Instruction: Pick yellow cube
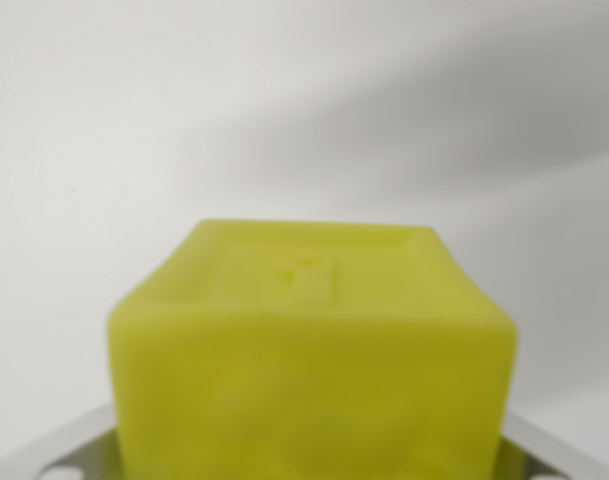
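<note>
The yellow cube point(312, 370) fills the lower middle of the wrist view, very close and blurred, with a small mark on its top face. Silver parts of my gripper point(312, 465) show at the bottom corners. One finger point(59, 455) comes in from the wrist view's left, the other from the right, and both reach the cube's sides. The jaws look shut on the cube, though the fingertips themselves are hidden behind it.
Behind the cube lies a plain white surface point(304, 110) crossed by soft grey shadows. No other object or edge shows in this view.
</note>
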